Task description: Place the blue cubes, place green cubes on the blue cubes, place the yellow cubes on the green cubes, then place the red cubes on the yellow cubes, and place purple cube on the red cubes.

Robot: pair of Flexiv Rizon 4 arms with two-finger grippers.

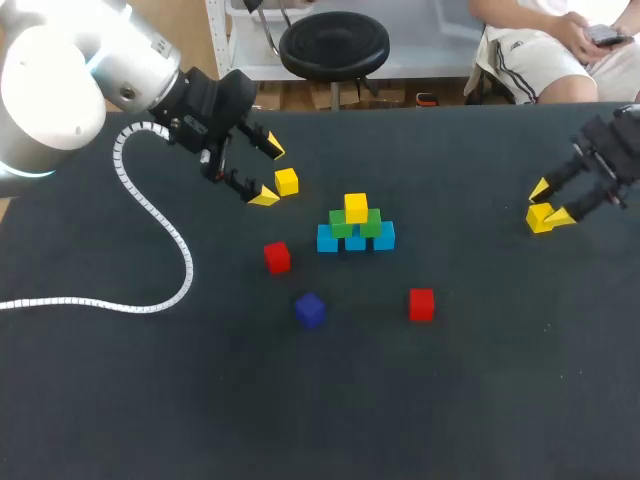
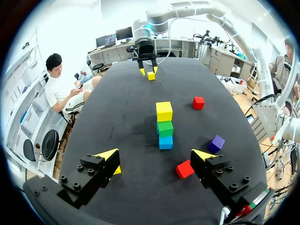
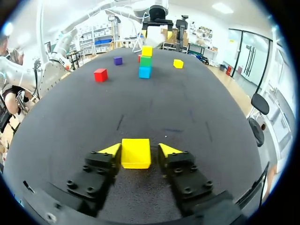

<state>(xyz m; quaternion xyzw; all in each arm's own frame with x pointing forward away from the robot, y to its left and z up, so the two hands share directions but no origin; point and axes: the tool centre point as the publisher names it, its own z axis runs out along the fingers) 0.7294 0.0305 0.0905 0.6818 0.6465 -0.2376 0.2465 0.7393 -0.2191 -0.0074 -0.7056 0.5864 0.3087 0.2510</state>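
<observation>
the left arm (image 1: 60,90) comes in from the near left corner, its wrist angled toward the middle of the counter. its pincer (image 1: 268,172) hangs well above the surface with the two yellow-tipped fingers (image 2: 108,155) spread wide, nothing between them. the right arm (image 1: 612,150) enters from the right edge, wrist low. its pincer (image 3: 136,149) is down at the counter, both fingertips pressed against the sides of a yellow cube (image 3: 136,157).
</observation>
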